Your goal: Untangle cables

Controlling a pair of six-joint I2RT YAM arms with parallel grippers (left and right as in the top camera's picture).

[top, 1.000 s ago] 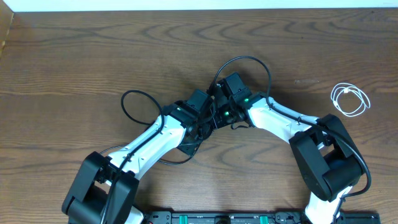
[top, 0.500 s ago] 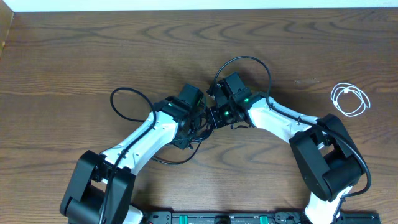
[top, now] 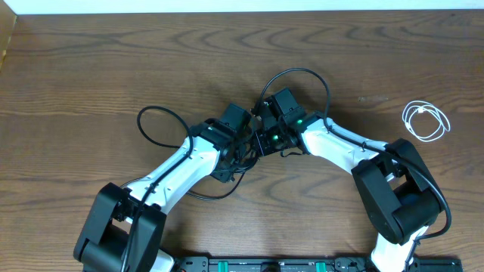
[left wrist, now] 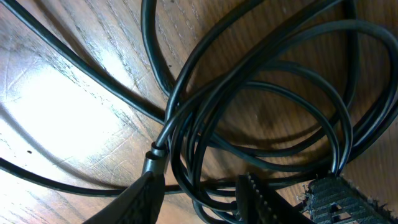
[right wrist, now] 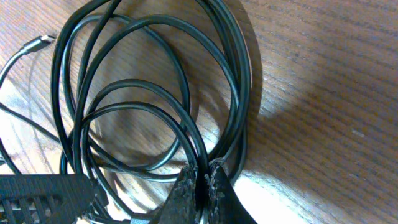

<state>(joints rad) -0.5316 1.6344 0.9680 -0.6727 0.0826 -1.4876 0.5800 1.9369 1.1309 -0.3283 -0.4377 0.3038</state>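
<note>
Right gripper (right wrist: 202,183) had its two fingertips pressed together on one strand of the black cables (right wrist: 244,93), pinching it low against the table (top: 91,68). Left gripper (left wrist: 199,200) stood with its jaws apart. Several black strands ran through the gap, and one strand lay against the inside of its left finger.

From overhead, a broad stretch of bare wood lay between the tangle and the table's far edge, where a white strip ran. More bare wood reached toward the left edge. On the right side the white cable (top: 423,113) lay coiled by itself, well apart from both grippers and near the right border of the view.

Left arm (top: 178,170) reached up and rightward from the near edge, and the right arm (top: 336,147) reached up and leftward. Their wrists nearly met at mid-table, heads angled down at the wood.

The black cables were bunched directly under and between the two grippers. The left arm's own cable looped out to the left of the left wrist, the right arm's own cable arched beyond the right wrist toward the far side, and one black strand from the bunch trailed toward the near edge under the left arm. In the right wrist view the coils overlapped in several rings just ahead of the closed fingertips, with a small plug end lying at the upper left.
</note>
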